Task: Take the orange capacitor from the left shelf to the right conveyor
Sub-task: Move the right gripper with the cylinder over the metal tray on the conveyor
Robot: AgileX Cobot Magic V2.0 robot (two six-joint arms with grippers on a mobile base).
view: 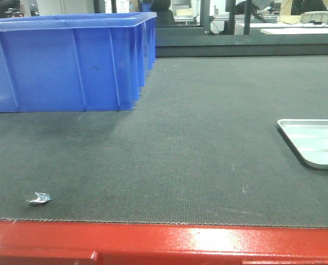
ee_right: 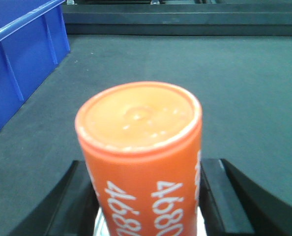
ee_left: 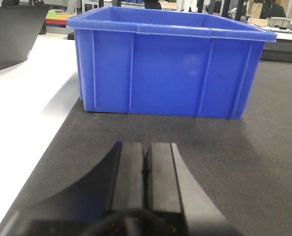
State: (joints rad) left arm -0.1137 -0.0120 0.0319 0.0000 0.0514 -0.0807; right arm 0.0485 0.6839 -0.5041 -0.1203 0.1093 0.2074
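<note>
Orange cylindrical capacitor (ee_right: 141, 162) with white "4680" print, one only, clamped between the two black fingers of the right gripper (ee_right: 147, 194) over the dark grey textured conveyor belt (ee_right: 244, 83), long axis upright across the fingers, flat end cap pointing up, lower body cut off at the frame edge. Left gripper (ee_left: 146, 162) fully closed on nothing, low over the same belt. Beyond: one blue plastic bin (ee_left: 170, 78), one small crumpled scrap (view: 39, 197), one steel tray (view: 316, 141) cropped at the right, one glossy red front frame (view: 169, 243).

We see the orange capacitor (ee_right: 138, 162), white "4680" printed along its side, flat end facing us, clamped in the right pincer (ee_right: 148, 194) above the conveyor (view: 208, 154), a dark grey textured belt with a glossy red front frame.
</note>
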